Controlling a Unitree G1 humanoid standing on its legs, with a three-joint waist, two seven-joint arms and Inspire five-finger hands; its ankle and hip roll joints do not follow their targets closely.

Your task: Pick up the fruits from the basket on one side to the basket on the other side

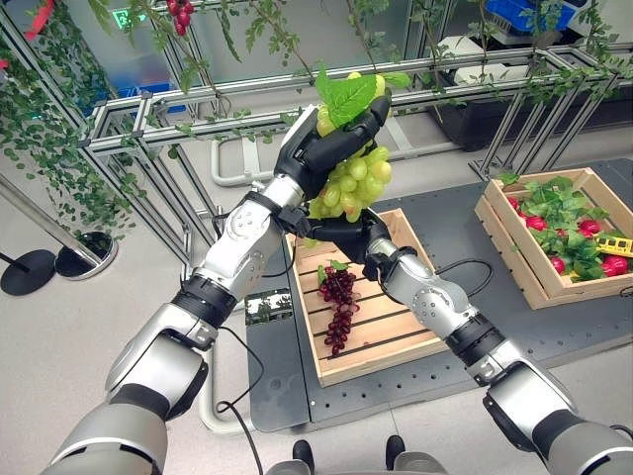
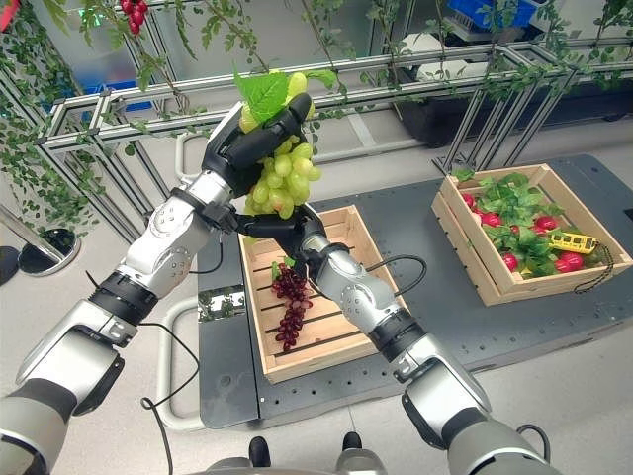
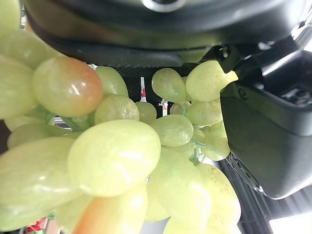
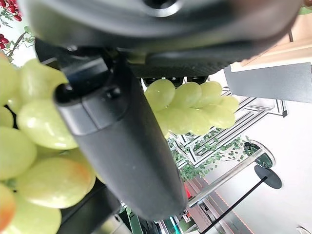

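Observation:
A bunch of green grapes (image 1: 356, 183) with a green leaf (image 1: 346, 94) hangs in the air above the left wooden crate (image 1: 386, 361). My left hand (image 1: 316, 148) is curled round the top of the bunch. My right hand (image 1: 361, 237) sits right under it, its thumb (image 4: 126, 141) pressed into the grapes (image 4: 190, 105). The grapes (image 3: 112, 156) also show very close in the left wrist view. A bunch of dark purple grapes (image 1: 338, 307) lies on the slats of the left crate. The right wooden crate (image 1: 514, 262) holds red fruits (image 1: 613, 265) among green leaves.
Both crates stand on a dark platform (image 1: 445, 218). Behind it runs a metal frame (image 1: 198, 109) hung with leafy vines. A yellow object (image 1: 615, 244) lies in the right crate. A black round stand base (image 1: 28, 272) sits on the floor at the far left.

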